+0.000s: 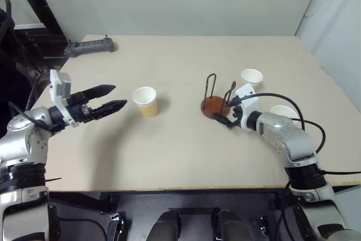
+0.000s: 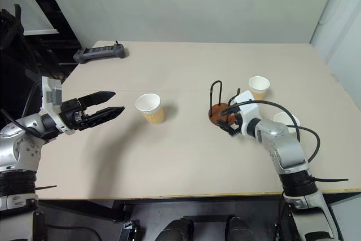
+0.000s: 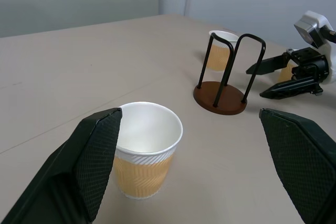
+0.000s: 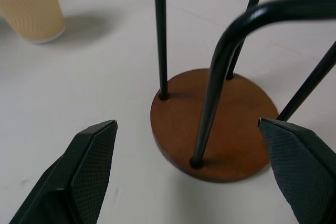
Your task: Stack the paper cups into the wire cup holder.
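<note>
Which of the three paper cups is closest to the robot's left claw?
The lone cup just ahead of the left gripper; the other two stand beyond the wire holder.

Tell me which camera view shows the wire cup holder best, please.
The left wrist view: the whole wire cup holder appears there, both loops and the round base, empty. The right wrist view shows its base close up, with the loops cut off. Both eye views show it small, partly behind the right hand.

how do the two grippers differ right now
The left gripper is aimed at the lone paper cup, with a gap between them; the right gripper sits right at the wire cup holder, its fingers on either side of the base. The left points about level, the right tilts slightly down. Both are open and empty.
</note>
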`<state>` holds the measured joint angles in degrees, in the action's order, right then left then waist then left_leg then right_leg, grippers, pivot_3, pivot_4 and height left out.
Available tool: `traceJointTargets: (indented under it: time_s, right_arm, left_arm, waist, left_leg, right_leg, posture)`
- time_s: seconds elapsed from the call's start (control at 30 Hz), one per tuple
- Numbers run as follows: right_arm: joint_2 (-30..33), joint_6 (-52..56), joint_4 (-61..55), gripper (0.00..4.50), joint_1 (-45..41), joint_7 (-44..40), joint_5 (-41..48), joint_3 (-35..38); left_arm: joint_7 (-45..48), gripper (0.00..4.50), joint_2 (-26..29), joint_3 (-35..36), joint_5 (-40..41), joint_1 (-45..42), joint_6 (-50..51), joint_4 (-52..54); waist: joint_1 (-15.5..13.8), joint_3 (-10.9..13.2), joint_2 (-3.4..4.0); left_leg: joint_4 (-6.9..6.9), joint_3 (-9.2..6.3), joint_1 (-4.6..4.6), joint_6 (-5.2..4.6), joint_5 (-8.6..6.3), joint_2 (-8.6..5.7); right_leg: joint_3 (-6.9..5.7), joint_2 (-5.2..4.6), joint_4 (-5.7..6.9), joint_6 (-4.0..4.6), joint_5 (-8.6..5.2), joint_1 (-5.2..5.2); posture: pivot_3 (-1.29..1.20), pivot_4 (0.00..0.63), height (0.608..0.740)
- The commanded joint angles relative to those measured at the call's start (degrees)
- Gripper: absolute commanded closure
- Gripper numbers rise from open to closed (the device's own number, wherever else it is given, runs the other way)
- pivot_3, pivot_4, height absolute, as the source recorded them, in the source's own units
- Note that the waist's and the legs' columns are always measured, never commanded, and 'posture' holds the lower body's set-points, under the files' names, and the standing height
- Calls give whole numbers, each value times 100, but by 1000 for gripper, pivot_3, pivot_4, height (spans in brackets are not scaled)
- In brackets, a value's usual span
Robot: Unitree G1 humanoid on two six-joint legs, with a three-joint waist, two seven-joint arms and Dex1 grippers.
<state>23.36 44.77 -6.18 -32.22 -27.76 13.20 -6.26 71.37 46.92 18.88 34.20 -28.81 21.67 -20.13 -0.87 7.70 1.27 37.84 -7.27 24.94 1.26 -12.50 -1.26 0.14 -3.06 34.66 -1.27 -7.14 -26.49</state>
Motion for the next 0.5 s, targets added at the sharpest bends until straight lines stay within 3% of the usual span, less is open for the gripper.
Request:
traceJointTargets:
  time_s: [0.03,0.5]
  right_arm:
    - [-114,-115,-34,60,-152,156,-63,111]
    - [-478,27,99,60,-251,250,-32,106]
  left_arm:
    - [50,0,85,56,20,-74,-21,101]
    - [62,0,92,36,2,-112,-20,70]
  waist:
    - [-2,0,0]
    - [-2,0,0]
  left_leg:
    - [0,0,0,0,0,0]
    - [1,0,1,24,-13,0]
  right_leg:
    - [0,0,0,0,0,0]
    - [0,0,6,1,0,-3]
  posture:
    - [0,150,740]
    - [0,150,740]
